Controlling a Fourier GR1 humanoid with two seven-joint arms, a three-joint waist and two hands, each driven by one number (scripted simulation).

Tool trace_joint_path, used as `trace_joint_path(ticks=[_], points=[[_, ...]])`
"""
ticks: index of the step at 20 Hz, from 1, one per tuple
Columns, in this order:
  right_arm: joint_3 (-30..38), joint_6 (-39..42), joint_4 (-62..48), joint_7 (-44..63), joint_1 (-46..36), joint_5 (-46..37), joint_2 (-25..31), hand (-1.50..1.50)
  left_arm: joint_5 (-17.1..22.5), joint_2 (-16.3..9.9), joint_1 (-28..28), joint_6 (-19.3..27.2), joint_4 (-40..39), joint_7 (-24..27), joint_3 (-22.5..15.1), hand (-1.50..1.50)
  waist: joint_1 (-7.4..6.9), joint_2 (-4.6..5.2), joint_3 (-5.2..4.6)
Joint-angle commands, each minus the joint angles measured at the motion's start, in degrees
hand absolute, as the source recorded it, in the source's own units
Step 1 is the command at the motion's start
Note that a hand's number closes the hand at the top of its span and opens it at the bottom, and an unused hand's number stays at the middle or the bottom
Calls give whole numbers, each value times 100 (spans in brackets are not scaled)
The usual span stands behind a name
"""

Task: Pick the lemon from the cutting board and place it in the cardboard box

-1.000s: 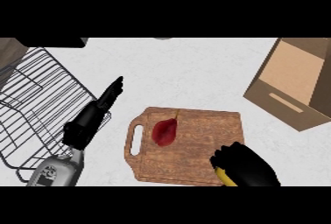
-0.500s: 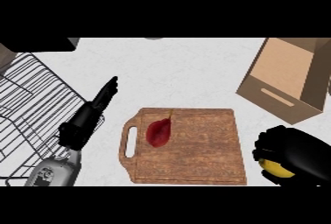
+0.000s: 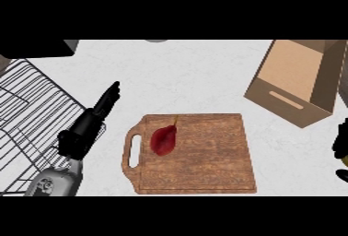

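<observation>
1. Right hand [image 3: 342, 144], at the right edge, has carried the yellow lemon [image 3: 345, 161] off the brown wooden cutting board [image 3: 204, 156]; fingers apparently curled round it.
2. Open tan cardboard box [image 3: 292, 99], upper right, awaits it.
3. Left hand [image 3: 95, 117], centre left: fingers straight, released.

My black left hand [image 3: 92, 120] lies over the white speckled table [image 3: 190, 73]; brown wood-grained cutting board [image 3: 204, 156], dark red pear [image 3: 164, 140], tan cardboard box [image 3: 292, 78], black wire rack [image 3: 31, 110].

We see even, bright light across the white counter [image 3: 197, 78]; soft shadows hug the cutting board [image 3: 197, 152] and cardboard box [image 3: 292, 87]. No glare.
</observation>
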State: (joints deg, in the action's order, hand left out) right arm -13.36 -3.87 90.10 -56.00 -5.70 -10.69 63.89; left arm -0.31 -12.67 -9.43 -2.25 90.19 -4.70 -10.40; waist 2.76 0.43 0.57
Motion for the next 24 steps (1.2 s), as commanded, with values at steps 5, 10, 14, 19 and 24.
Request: trace_joint_path(ticks=[5,10,14,19,24], points=[[1503,1793,-2078,-1636,-288,1922,1079,150,-68,122,-151,-9,26,-75,-155,0,-254,36,-19],[1584,2512,-3078,-1929,-564,2172,1422,150,-138,271,-448,-1,-169,-85,-232,0,-424,57,-29],[1397,2693,-3367,-1632,-936,2221,1494,150,-55,150,-505,-237,-55,-175,-257,0,-689,92,-27],[1051,2751,-3449,-1319,-1443,2180,1258,150,-29,271,-775,-292,-238,-262,-281,0,-755,100,-35],[672,2544,-3720,-838,-2158,1854,936,150,-167,354,-692,-217,-417,-38,-324,0,-846,111,-43]])
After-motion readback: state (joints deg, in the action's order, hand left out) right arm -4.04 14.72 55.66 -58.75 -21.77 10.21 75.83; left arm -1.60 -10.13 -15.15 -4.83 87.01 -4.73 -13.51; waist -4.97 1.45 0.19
